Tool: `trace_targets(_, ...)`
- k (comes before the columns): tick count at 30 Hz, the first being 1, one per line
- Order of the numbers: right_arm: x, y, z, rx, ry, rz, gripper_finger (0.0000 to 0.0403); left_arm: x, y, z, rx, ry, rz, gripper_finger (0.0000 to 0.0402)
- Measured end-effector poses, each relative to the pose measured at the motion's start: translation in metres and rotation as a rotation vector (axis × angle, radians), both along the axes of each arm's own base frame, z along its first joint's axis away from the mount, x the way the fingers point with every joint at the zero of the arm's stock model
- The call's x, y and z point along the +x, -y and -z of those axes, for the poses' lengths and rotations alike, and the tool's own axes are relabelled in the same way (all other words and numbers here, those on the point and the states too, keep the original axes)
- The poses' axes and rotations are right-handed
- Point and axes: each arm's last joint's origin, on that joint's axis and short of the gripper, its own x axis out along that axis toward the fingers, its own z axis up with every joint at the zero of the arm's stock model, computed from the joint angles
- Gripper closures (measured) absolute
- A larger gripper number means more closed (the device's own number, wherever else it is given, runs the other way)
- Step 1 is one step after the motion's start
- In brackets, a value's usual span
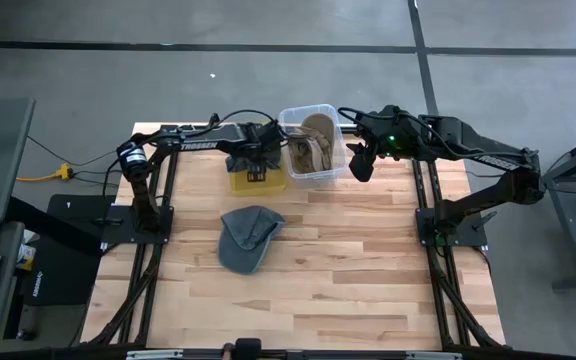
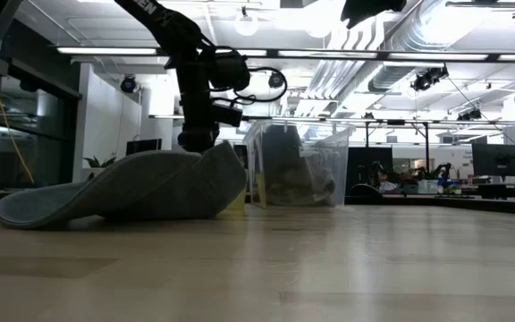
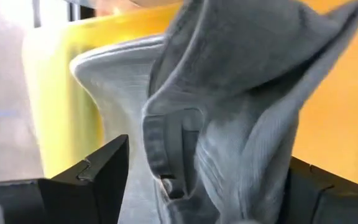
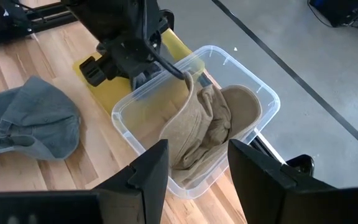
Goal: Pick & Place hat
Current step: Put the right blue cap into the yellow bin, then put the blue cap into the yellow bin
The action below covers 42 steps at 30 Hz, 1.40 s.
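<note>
Left end effector (image 3: 204,180) fingers apart around grey hat (image 3: 241,93) over yellow bin (image 1: 258,178); wrist view shows this.

Two dark, near-black jointed arms on black frame mounts at the table's side edges. Left arm (image 1: 183,145), upper left of centre in the high view: white "TROSSEN" lettering along its link, a black joint at its base, thin black cables looping above the wrist. Right arm (image 1: 468,150), upper right: a small green light near the wrist, looping black cable. Right gripper (image 4: 191,174): two flat, angular black fingers (image 4: 148,177).
</note>
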Motion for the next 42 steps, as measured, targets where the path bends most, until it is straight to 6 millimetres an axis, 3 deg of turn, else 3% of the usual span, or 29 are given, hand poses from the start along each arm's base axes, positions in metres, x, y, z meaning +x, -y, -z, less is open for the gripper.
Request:
trace_targets(8, 0.000, 0.000, 0.000, -0.004, -0.002, 0.001, 0.0242, 0.003, 0.011, 0.000, -0.067, 0.010, 0.017, 0.0119)
trace_targets(14, 0.000, 0.000, 0.000, -0.012, -0.008, -0.002, 0.0242, 0.004, 0.012, -0.019, -0.130, 0.007, -0.003, 0.0119)
trace_targets(23, 0.000, 0.000, 0.000, -0.040, -0.030, -0.029, 0.0242, 0.001, 0.023, -0.050, -0.461, 0.046, -0.019, 0.0119)
trace_targets(32, 0.001, -0.003, 0.001, -0.061, -0.084, -0.226, 0.0242, 0.002, 0.030, -0.074, -0.675, 0.120, -0.116, 0.0119)
trace_targets(42, -0.008, -0.008, 0.011, 0.018, -0.220, -0.338, 0.0242, 0.002, 0.069, -0.102, -0.735, 0.194, -0.100, 0.0119)
